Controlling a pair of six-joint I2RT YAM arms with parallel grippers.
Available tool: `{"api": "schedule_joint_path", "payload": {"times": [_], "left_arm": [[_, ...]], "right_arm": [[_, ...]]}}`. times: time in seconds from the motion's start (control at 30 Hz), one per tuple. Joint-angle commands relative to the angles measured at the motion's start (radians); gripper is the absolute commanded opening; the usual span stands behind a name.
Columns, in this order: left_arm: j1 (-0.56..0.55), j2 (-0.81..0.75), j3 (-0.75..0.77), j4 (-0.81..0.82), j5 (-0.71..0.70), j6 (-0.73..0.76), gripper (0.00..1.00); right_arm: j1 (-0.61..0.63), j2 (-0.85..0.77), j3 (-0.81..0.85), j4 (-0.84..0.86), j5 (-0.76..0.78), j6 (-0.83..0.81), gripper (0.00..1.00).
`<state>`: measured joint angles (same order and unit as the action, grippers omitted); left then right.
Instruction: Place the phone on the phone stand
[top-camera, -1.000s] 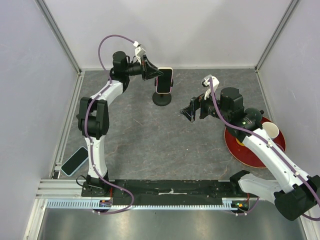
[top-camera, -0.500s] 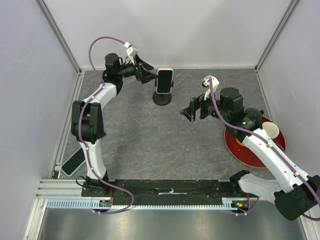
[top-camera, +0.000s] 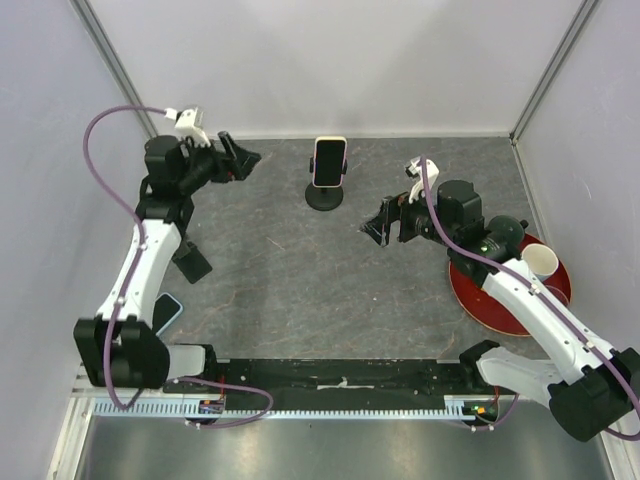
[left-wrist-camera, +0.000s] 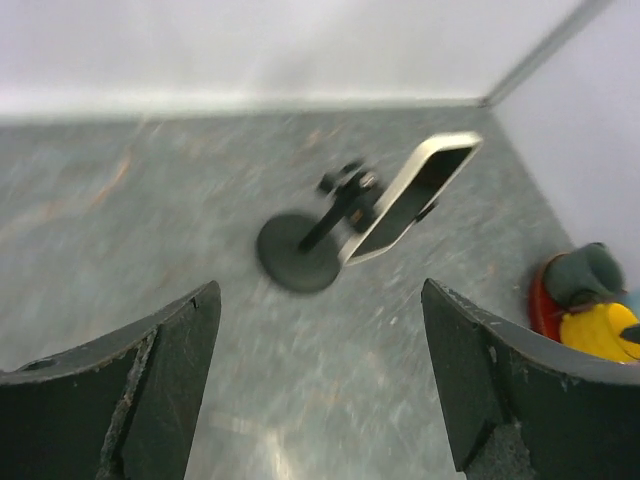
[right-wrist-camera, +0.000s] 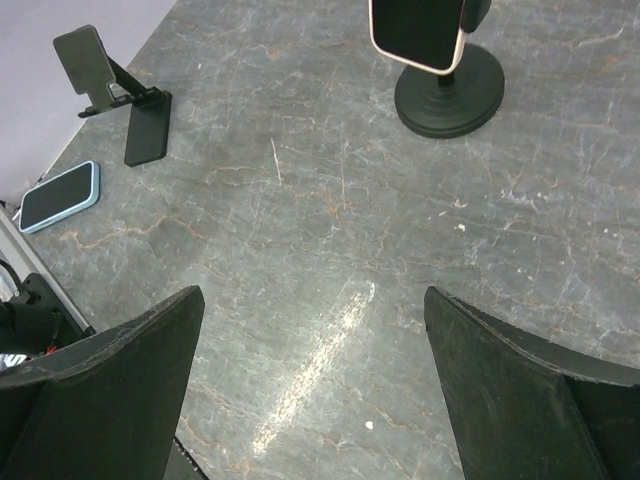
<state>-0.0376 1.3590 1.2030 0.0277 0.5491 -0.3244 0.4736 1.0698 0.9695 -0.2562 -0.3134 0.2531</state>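
Far centre: phone (top-camera: 328, 160) upright in phone stand (top-camera: 324, 196). Jaws: left gripper (top-camera: 238, 160) spread, empty, far left, well apart from stand; right gripper (top-camera: 375, 225) spread, empty, right of centre. Step: placement looks done. Next: pull grippers clear, no bumping stand.

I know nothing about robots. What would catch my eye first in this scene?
The phone standing upright on a round-based black stand at the far middle of the table draws the eye first. On either side of it are the left end effector and the right end effector, both open and holding nothing. A red plate with a white cup sits at the right.
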Motion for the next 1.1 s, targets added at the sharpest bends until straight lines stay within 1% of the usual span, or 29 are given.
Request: {"api": "schedule_joint_path", "payload": {"times": [0.0, 0.03, 0.1, 0.13, 0.17, 0.23, 0.27, 0.4, 0.47, 0.53, 0.6, 0.77, 0.93, 1.07], "left_arm": [[0.033, -0.159, -0.106, -0.469, -0.346, -0.015, 0.88], [0.063, -0.24, -0.14, -0.501, -0.423, -0.018, 0.89], [0.076, -0.317, -0.17, -0.558, -0.516, -0.012, 0.93], [0.076, -0.369, -0.186, -0.612, -0.622, -0.011, 0.96], [0.085, -0.391, -0.191, -0.635, -0.664, -0.01, 0.99], [0.099, -0.4, -0.181, -0.702, -0.747, -0.013, 1.0], [0.117, -0.377, -0.171, -0.724, -0.755, -0.012, 1.0], [0.165, -0.269, -0.128, -0.775, -0.759, -0.005, 1.0], [0.179, -0.233, -0.118, -0.772, -0.807, -0.01, 1.0], [0.183, -0.204, -0.135, -0.746, -0.875, -0.027, 1.0], [0.197, -0.183, -0.157, -0.694, -0.9, -0.036, 1.0], [0.24, -0.091, -0.174, -0.629, -0.865, -0.077, 1.0], [0.252, -0.002, -0.183, -0.56, -0.908, -0.07, 1.0], [0.255, 0.032, -0.201, -0.491, -0.896, -0.067, 1.0]], "right_arm": [[0.002, -0.022, -0.038, 0.052, -0.007, 0.064, 0.98], [0.002, -0.03, -0.054, 0.057, -0.024, 0.066, 0.98], [0.003, -0.033, -0.066, 0.066, -0.045, 0.069, 0.98], [0.003, -0.033, -0.069, 0.066, -0.065, 0.068, 0.98], [0.005, -0.034, -0.069, 0.061, -0.075, 0.067, 0.98], [0.02, -0.044, -0.063, 0.058, -0.081, 0.063, 0.98], [0.048, -0.048, -0.06, 0.054, -0.081, 0.061, 0.98], [0.079, -0.073, -0.051, 0.054, -0.101, 0.077, 0.98], [0.085, -0.094, -0.052, 0.045, -0.102, 0.075, 0.98], [0.089, -0.116, -0.052, 0.035, -0.098, 0.069, 0.98], [0.092, -0.129, -0.054, 0.021, -0.092, 0.066, 0.98], [0.092, -0.157, -0.054, 0.0, -0.075, 0.052, 0.98], [0.094, -0.163, -0.057, -0.003, -0.062, 0.04, 0.98], [0.095, -0.165, -0.058, -0.003, -0.049, 0.029, 0.98]]}}
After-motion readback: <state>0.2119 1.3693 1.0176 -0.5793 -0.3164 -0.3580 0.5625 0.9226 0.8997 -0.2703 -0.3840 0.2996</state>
